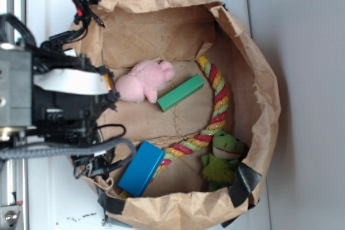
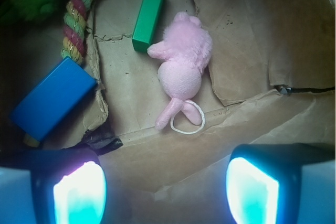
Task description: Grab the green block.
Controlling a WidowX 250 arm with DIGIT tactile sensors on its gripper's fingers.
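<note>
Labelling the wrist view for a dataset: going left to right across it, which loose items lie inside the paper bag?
Blue block → green block → pink plush toy.

Exterior looks down from overhead; wrist peers closer past its jaws; both share the green block [image 1: 180, 93] [image 2: 149, 12].

Solid green block [image 1: 181, 92], fuzzy pale pink plush [image 1: 144, 81], bright blue block [image 1: 141, 168], rope [image 1: 218, 112] striped red, yellow and green, green frog plush [image 1: 223, 157], all in a brown paper bag [image 1: 257, 87].
</note>
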